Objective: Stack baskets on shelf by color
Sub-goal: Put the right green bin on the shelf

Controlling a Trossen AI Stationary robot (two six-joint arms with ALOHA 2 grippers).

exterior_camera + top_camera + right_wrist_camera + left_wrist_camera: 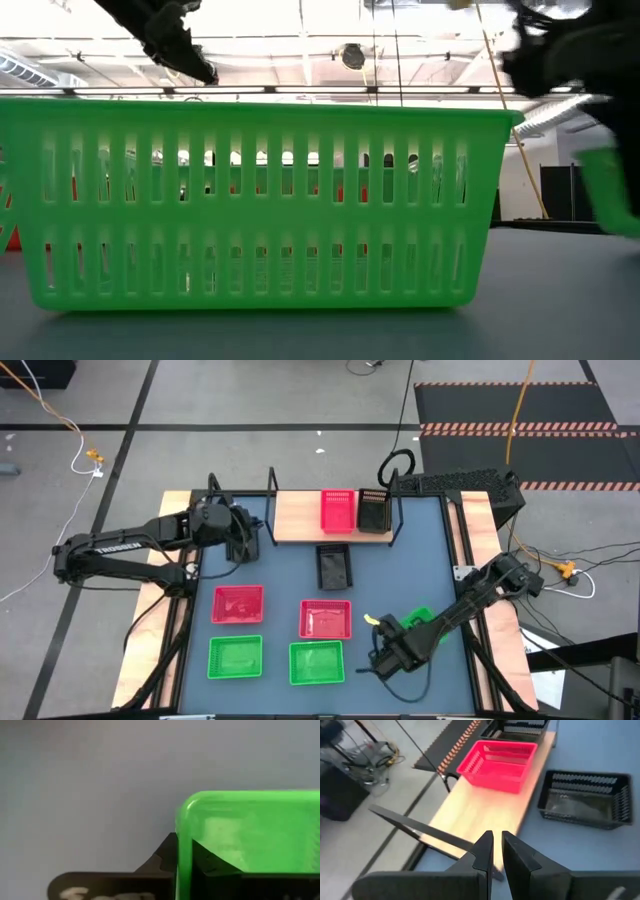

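Where blue-grey tabletop [280, 575] spreads, grey floor [200, 400] around, ceiling lights [300, 45] overhead

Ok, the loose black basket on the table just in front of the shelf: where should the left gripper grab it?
Probably from straight above, pinching one rim wall. The black basket sits upright and open-topped, apart from the shelf, so every wall is reachable. The wall facing the left gripper looks handiest. Its fingers are nearly shut and would need opening first.

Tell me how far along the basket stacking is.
Early. The shelf holds one red basket and one black basket. The right gripper grips a green basket. Two green, two red, one black remain on the table; left gripper is moving.
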